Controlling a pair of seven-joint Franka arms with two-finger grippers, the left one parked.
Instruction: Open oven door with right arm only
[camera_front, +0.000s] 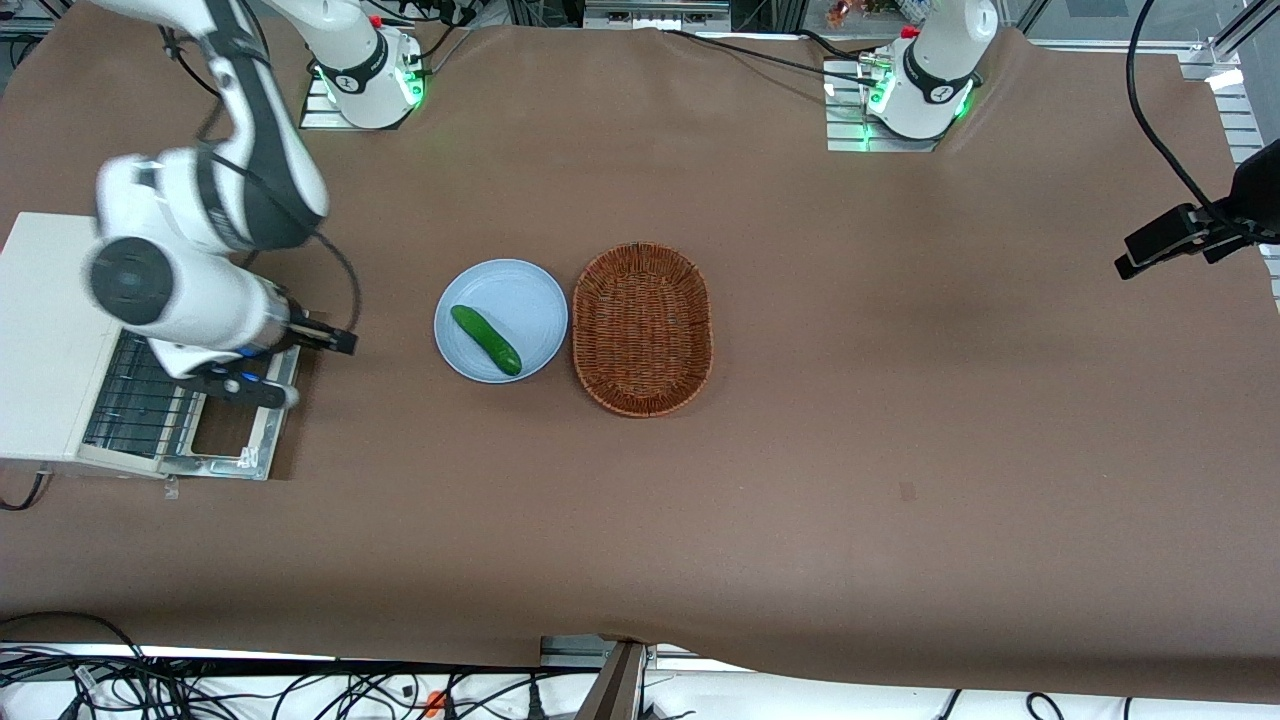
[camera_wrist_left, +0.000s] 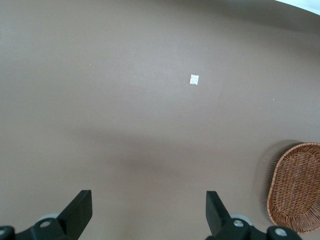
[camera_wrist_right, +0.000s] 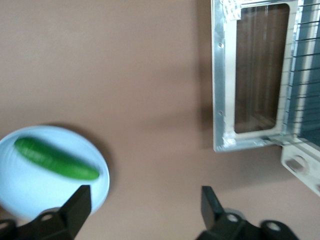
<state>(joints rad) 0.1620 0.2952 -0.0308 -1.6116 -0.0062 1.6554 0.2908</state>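
The gripper (camera_wrist_right: 142, 212) hung above the brown table (camera_front: 800, 480), its fingers (camera_wrist_right: 75, 202) spread wide and holding nothing. Just beside it, the oven door (camera_wrist_right: 252, 80) lay flat, folded all the way down in front of the oven (camera_front: 50, 330). The wire rack (camera_front: 140, 400) showed inside. The job looked done. The plate (camera_wrist_right: 45, 182) with the cucumber (camera_wrist_right: 55, 159) sat near.

The brown table (camera_front: 800, 480) carries a cream toaster oven (camera_front: 50, 330), a blue plate (camera_front: 520, 290), a wicker basket (camera_front: 642, 328); the gripper (camera_front: 325, 345) hovers above it
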